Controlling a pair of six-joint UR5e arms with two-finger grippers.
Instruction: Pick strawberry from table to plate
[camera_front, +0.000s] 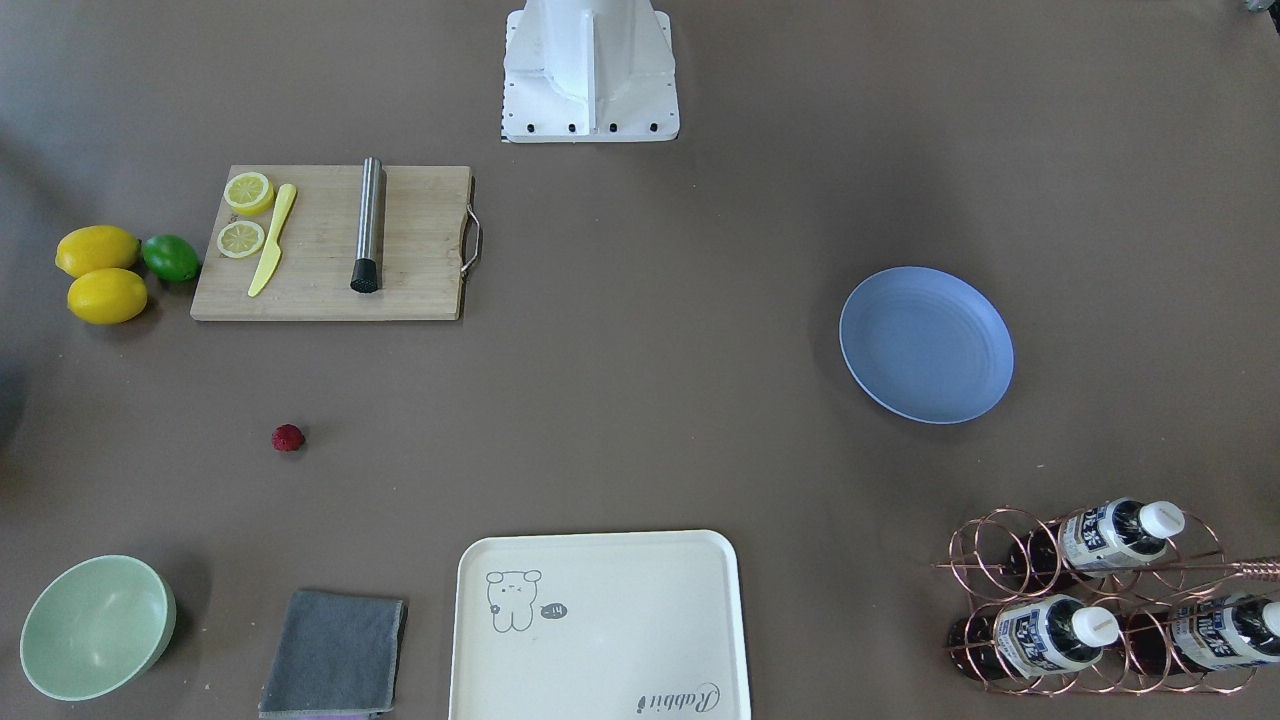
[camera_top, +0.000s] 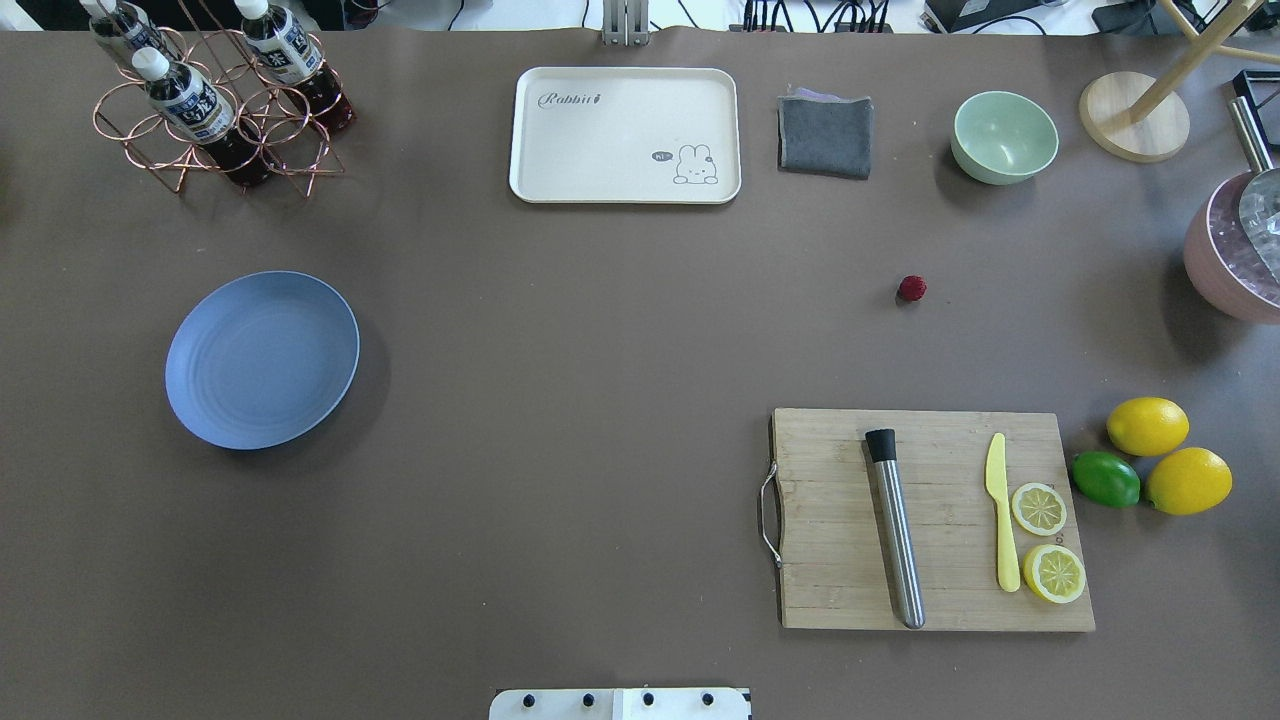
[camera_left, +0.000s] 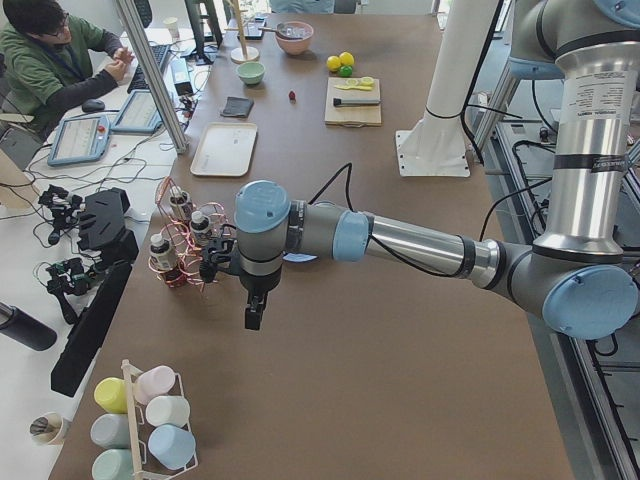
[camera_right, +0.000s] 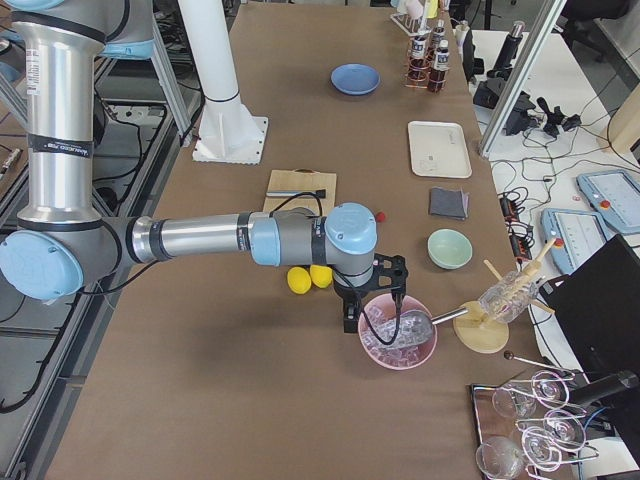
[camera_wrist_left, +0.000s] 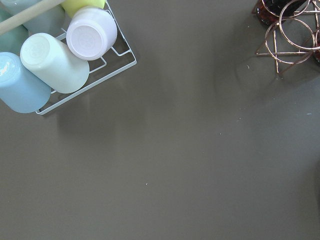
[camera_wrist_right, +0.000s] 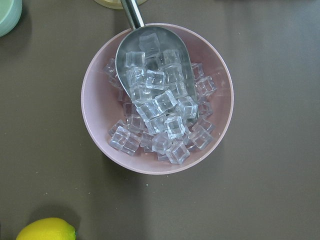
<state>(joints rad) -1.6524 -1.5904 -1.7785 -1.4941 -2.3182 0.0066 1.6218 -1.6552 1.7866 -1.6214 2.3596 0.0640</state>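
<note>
The strawberry (camera_front: 288, 437) (camera_top: 911, 288) is a small dark-red berry lying alone on the brown table (camera_front: 640, 400), between the cutting board and the green bowl. The light-blue plate (camera_front: 926, 344) (camera_top: 262, 358) rests empty on the other half of the table. Only the side views show the grippers. My left gripper (camera_left: 252, 312) hangs over the table's left end, near the bottle rack and far from the strawberry. My right gripper (camera_right: 372, 315) hovers over a pink bowl of ice at the right end. Whether either is open or shut, I cannot tell.
A wooden cutting board (camera_top: 930, 518) carries a steel muddler, a yellow knife and lemon slices; two lemons (camera_top: 1147, 426) and a lime (camera_top: 1105, 479) lie beside it. A cream tray (camera_top: 625, 135), grey cloth (camera_top: 825, 135), green bowl (camera_top: 1004, 137) and bottle rack (camera_top: 215, 105) line the far edge. A person (camera_left: 60, 60) sits nearby.
</note>
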